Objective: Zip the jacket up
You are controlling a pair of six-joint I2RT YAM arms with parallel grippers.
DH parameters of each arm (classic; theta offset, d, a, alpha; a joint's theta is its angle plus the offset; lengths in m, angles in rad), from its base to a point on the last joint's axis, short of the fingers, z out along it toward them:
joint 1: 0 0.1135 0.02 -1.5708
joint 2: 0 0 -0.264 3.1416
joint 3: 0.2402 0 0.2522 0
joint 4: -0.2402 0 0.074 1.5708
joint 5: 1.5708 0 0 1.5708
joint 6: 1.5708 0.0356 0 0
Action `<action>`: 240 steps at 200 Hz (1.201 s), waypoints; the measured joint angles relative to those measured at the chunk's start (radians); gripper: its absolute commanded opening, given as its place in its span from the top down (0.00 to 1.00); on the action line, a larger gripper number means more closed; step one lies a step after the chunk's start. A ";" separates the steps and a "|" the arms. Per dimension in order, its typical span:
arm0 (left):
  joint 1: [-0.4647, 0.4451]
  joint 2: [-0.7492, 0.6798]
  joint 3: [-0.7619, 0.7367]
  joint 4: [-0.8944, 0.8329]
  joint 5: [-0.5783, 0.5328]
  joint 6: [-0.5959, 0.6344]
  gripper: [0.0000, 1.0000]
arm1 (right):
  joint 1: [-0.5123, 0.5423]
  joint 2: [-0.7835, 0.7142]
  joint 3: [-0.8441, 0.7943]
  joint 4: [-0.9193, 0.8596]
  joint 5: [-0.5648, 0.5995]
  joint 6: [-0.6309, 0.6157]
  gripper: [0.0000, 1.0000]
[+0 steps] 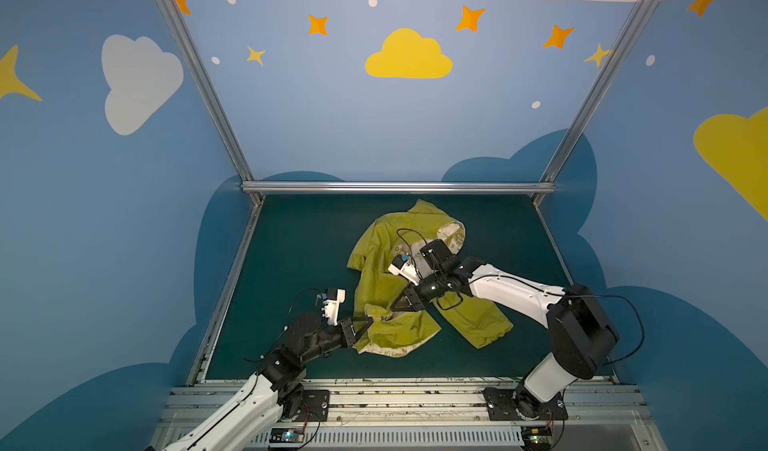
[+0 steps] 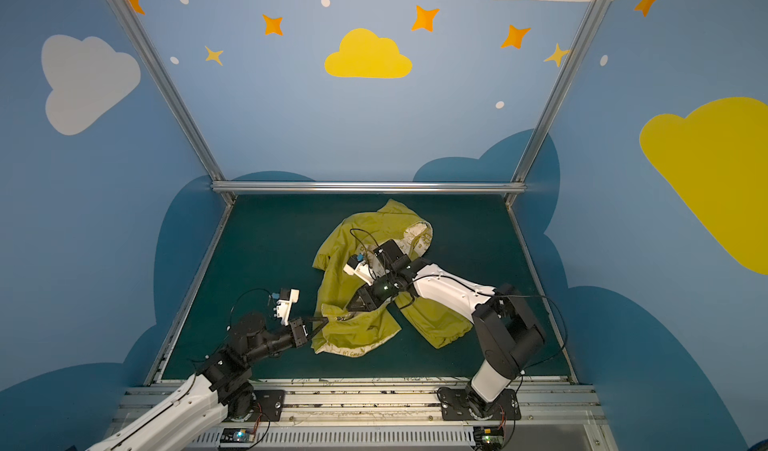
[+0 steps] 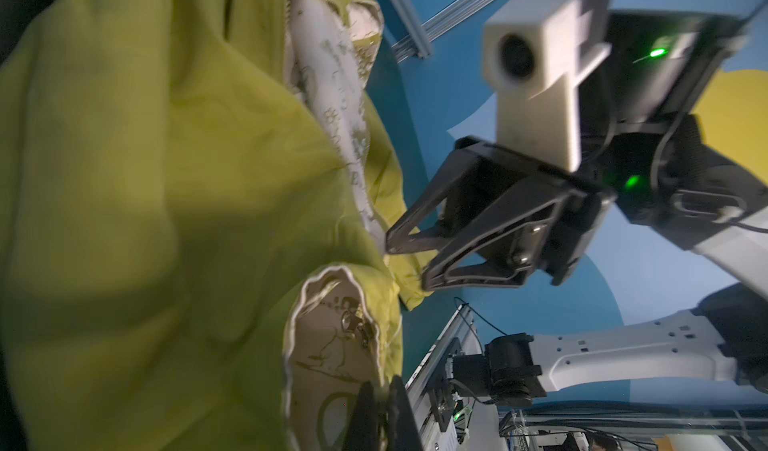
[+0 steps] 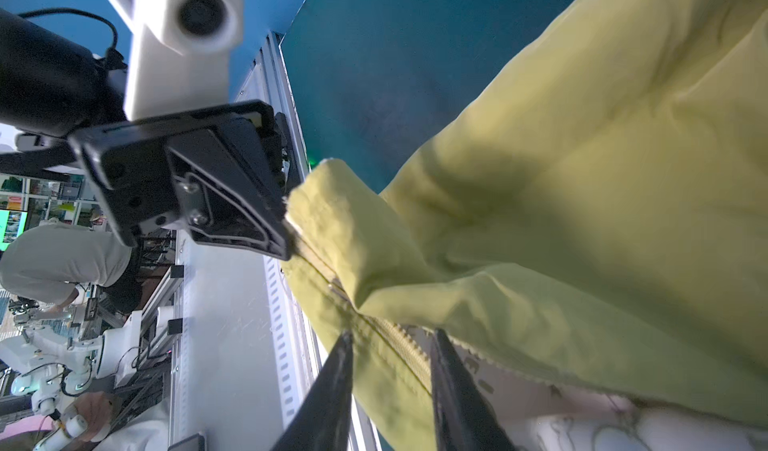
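The olive-yellow jacket [image 1: 374, 262] [image 2: 336, 262] lies crumpled in the middle of the green mat, its cream printed lining showing at the hood and the near hem. My left gripper [image 1: 369, 321] [image 2: 324, 319] [image 3: 380, 411] is shut on the jacket's near hem edge beside the lining. My right gripper [image 1: 392, 306] [image 2: 350, 306] [image 4: 392, 345] is just right of it. Its jaws stand a little apart, open, on either side of the zipper teeth [image 4: 405, 345]. In the right wrist view the left gripper [image 4: 286, 237] pinches the end of that zipper line.
The green mat [image 1: 291, 262] is walled by blue panels, with an aluminium rail [image 1: 395, 187] at the back and slotted rails [image 1: 395, 395] at the front where both arm bases are bolted. One sleeve [image 1: 478, 324] trails toward the right arm.
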 measured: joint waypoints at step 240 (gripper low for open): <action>-0.006 0.015 0.023 -0.238 -0.142 0.086 0.96 | 0.152 0.224 0.095 -0.014 0.172 0.008 0.71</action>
